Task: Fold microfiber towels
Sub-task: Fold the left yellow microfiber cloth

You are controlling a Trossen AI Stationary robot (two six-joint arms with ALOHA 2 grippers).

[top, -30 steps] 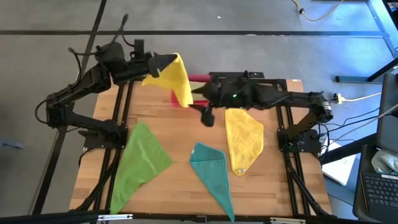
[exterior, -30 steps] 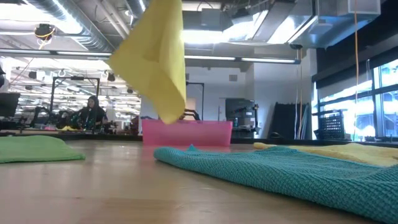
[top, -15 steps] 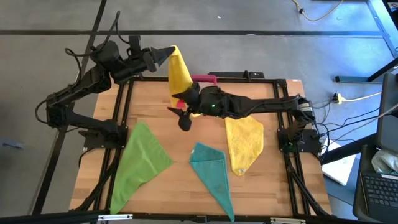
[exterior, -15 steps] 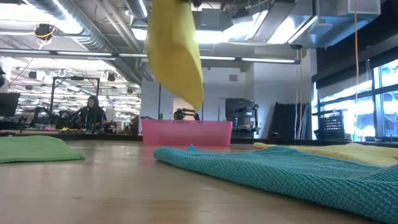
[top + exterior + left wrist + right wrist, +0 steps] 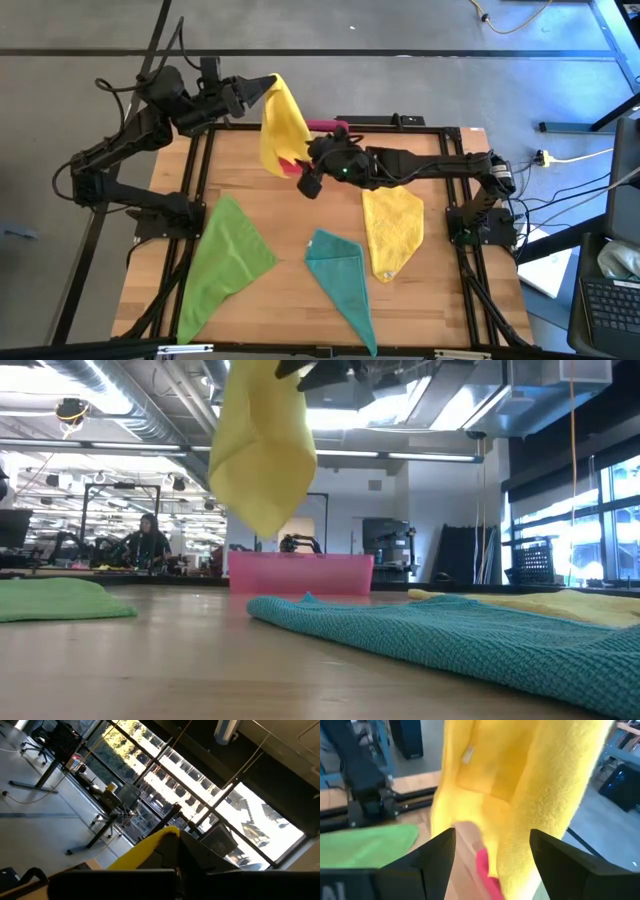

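The left claw [image 5: 252, 92] is clamped shut on the top corner of a yellow towel [image 5: 279, 128], holding it in the air above the far edge of the tabletop [image 5: 300, 225] so that it hangs bunched and twisted. The right claw [image 5: 311, 183] hovers with fingers spread wide at the cloth's lower edge, and in its wrist view the yellow fabric fills the gap ahead without being gripped. A second yellow towel [image 5: 392, 230], a teal towel [image 5: 341, 270] and a green towel [image 5: 228, 252] lie flat nearer the front, with the pink tray [image 5: 300, 572] behind. The likely risk is that the right claw closes on a fold or a double layer instead of the free corner, because the cloth hangs twisted; the towel would then spread crooked or slip from the pinch.
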